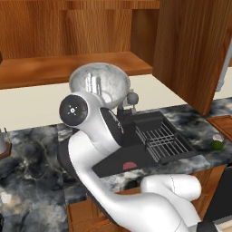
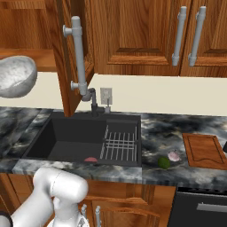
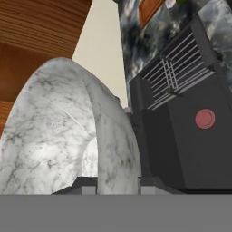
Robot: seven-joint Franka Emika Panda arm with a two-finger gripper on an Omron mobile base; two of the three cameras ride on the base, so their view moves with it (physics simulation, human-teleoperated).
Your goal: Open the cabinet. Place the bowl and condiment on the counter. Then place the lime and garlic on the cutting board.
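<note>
One bowl (image 1: 100, 83) clamped at its rim by the tool (image 3: 118, 183), held above the sink (image 2: 80, 137), cabinet (image 1: 190, 50) open.

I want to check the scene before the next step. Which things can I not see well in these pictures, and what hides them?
- Gripper: in the right base view, out of the picture past the left edge.
- Bowl: in the right base view, cut off by the left edge.
- Cutting board: in the left base view, cut off by the right edge.
- Garlic and lime: too small for detail.
- Inside of the cabinet: partly behind the bowl.
</note>
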